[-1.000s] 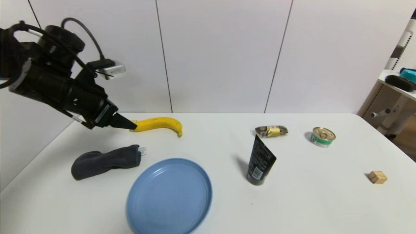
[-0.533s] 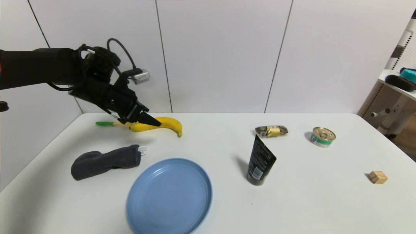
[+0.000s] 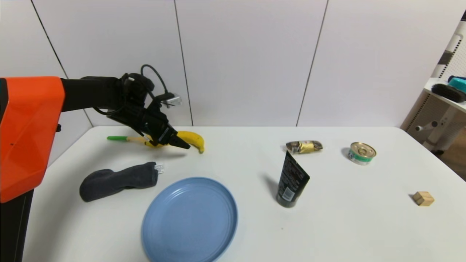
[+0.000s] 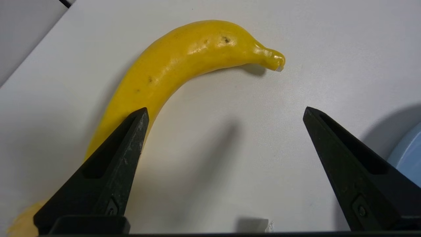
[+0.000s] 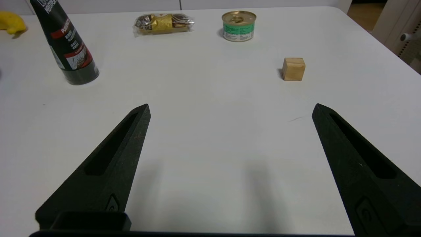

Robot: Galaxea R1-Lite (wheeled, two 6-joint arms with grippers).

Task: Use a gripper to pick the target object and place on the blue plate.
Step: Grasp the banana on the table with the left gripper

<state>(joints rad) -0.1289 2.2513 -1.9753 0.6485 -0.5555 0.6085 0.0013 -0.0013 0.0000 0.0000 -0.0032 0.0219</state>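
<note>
Banana (image 3: pixel 192 138) lying along desk's (image 3: pixel 327 218) far edge, tip pointing right. Left gripper (image 4: pixel 225 113) above it, jaws wide, holding nothing. Right gripper (image 5: pixel 230 108) parked, jaws wide, empty.

Bright, even overhead light falls on the white matte table (image 3: pixel 327 225). The upright black squeeze tube (image 3: pixel 291 182) casts a soft short shadow leftward. Focus is sharp.

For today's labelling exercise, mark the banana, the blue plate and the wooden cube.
banana (image 4: pixel 184 62), left wrist view, on its thick yellow middle.
blue plate (image 3: pixel 189 222), head view, on its bare centre.
wooden cube (image 5: pixel 293 68), right wrist view, on its front face.
</note>
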